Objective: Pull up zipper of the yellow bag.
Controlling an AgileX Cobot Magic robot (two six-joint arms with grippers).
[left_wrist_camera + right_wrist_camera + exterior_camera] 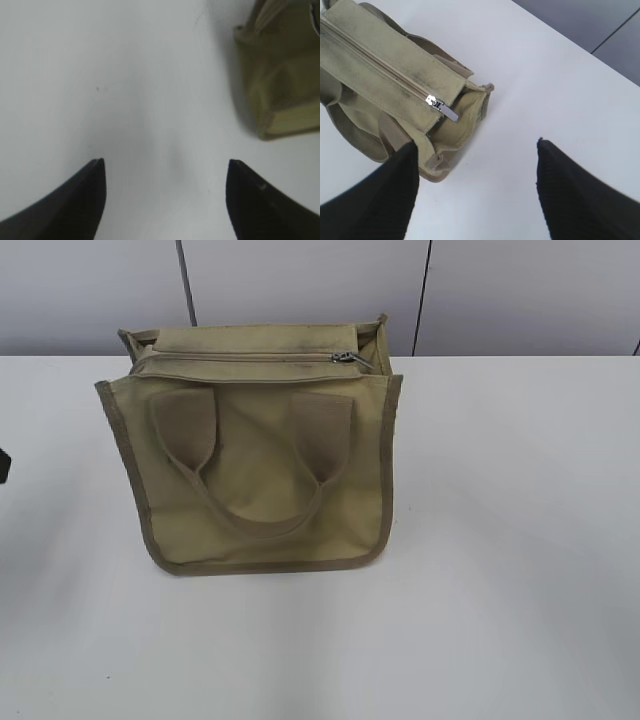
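The yellow bag (260, 455) stands on the white table, front face and one loop handle toward the camera. Its zipper (240, 358) runs along the top panel, with the silver pull tab (350, 359) at the right end. In the right wrist view the bag (375, 75) lies at the upper left, the pull tab (442, 107) at the near end of the zip line. My right gripper (476, 150) is open and empty over bare table, right of the bag's corner. My left gripper (165, 165) is open and empty, with the bag's corner (282, 75) at the upper right.
The white table (500, 540) extends all round the bag. A grey panelled wall (300, 290) stands behind it. The dark tip of my left gripper shows at the left edge of the exterior view. My right arm does not show in the exterior view.
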